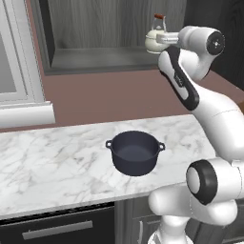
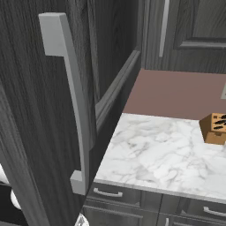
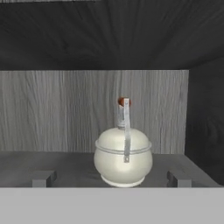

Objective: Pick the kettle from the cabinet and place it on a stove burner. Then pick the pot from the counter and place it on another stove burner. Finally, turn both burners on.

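Marble counter [image 1: 57,157] runs under open dark cabinet [image 1: 95,28]. Pot [image 1: 136,152] sits mid-counter, untouched. Kettle [image 3: 123,155] upright on cabinet shelf, right end, handle edge-on to hand view. Gripper [image 3: 111,179] just short of it, jaws wide apart, holding nothing. Risks: fingers straddle body not handle, so may nudge kettle back; wrist close to right cabinet wall, could clip it.

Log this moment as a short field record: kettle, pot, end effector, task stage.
kettle: upright on the cabinet shelf, kettle centred ahead of the hand camera
pot: pot on the counter, no lid
end effector: end effector open, fingertips either side of the kettle, not closed on it
task stage: kettle not yet picked; pot untouched
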Tool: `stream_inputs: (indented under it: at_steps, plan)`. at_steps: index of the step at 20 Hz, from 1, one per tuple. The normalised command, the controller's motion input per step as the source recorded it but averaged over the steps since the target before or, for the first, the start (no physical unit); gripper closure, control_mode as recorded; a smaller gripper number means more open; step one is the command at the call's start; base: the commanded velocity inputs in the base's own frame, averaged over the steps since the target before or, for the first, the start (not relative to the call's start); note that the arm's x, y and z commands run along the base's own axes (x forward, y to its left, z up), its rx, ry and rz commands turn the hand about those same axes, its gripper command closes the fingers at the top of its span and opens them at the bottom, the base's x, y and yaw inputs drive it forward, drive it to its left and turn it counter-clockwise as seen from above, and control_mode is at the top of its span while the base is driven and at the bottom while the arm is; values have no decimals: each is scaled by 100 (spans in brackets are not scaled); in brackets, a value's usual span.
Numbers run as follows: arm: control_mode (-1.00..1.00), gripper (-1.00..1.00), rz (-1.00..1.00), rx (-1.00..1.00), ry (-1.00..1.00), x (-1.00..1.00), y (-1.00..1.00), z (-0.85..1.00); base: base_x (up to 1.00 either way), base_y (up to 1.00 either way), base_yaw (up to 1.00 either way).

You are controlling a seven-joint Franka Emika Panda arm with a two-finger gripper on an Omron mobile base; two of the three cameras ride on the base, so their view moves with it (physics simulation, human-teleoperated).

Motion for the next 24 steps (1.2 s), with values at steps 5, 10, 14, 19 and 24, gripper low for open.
stream_inputs:
  at_steps: [5,10,14,19,24]
  plan:
    - [-100,-100,3,0,0,31,-6,1,0,0,0]
    - [-100,-100,6,0,0,27,-20,8,0,0,0]
    - [-100,-100,5,1,0,29,-24,10,0,0,0]
    - [-100,-100,3,0,0,31,-13,8,0,0,0]
    - [-100,-100,2,0,0,33,-2,2,0,0,0]
